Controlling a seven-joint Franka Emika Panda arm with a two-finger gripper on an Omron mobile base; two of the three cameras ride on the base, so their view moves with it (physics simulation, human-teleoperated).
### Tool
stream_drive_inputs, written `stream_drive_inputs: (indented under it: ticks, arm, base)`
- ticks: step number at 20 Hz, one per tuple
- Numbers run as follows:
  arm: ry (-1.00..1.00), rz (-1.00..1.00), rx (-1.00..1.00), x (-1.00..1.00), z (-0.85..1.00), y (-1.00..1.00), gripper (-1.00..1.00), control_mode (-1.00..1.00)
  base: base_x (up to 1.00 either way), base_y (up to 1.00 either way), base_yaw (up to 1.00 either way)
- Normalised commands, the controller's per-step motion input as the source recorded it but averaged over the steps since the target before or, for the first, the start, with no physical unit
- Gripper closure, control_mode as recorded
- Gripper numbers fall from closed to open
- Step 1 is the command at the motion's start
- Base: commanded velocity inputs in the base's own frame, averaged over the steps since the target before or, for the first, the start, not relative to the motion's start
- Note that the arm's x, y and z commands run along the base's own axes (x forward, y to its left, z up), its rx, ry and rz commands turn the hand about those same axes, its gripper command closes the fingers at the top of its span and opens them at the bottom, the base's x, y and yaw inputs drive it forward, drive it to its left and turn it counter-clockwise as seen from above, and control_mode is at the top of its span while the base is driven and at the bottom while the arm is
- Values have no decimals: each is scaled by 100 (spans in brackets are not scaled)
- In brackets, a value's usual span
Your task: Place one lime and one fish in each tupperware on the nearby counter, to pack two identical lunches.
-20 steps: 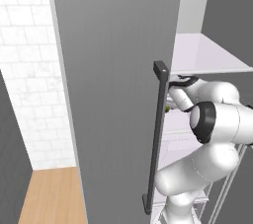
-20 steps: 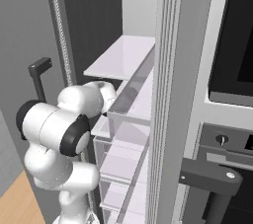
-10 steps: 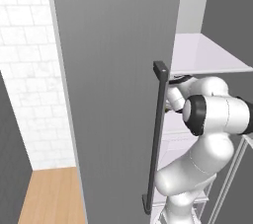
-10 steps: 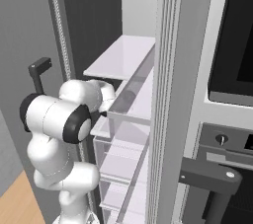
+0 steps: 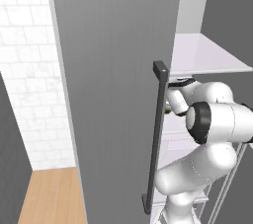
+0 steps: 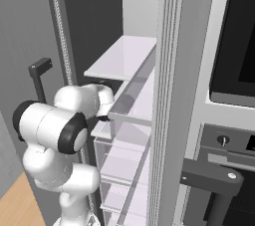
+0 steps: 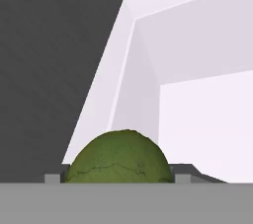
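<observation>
- Green, rough-skinned lime (image 7: 120, 158) sits dead centre at the bottom of the hand view, right up against the claw (image 7: 118, 178), between the two small grey tips at either side.
- Claw state: tips sit at the lime's flanks w/ no visible gap, but contact is cut off by the frame edge, so can't tell if it's clamped or only bracketing the fruit.
- Arm (image 5: 217, 119) reaches into the open fridge; in the left base view a speck of green shows at the wrist just behind the door handle (image 5: 156, 134), so the lime is on a fridge shelf at mid height.
- Doing the step well, my judgement: finish the squeeze evenly across the lime's widest part; it's round and will likely roll or pop out if pinched off-centre. Lift a little before pulling back so it doesn't drag on the shelf.
- Withdraw straight out: grey fridge door (image 5: 113, 80) close on one side, clear door bins (image 6: 137, 115) on the other, little room to swing.
- Further in: pale shelf (image 6: 124, 56) above and white back wall (image 7: 197, 35) of the compartment.
- Fish, tupperware not visible; packing not yet begun by the look of it.
</observation>
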Motion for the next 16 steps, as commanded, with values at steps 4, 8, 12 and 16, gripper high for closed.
stream_drive_inputs:
  ticks: [4, 8, 12, 16]
  arm:
    - [0, -7, 0, -74, 58, -11, 100, -100]
    - [2, -5, 0, -70, 97, 0, 100, -100]
    - [7, -4, 0, -80, 100, -6, 100, -100]
    - [15, -2, -1, -70, 100, -2, 100, -100]
  base:
    - [0, 0, 0]
    - [0, 0, 0]
    - [0, 0, 0]
    - [0, 0, 0]
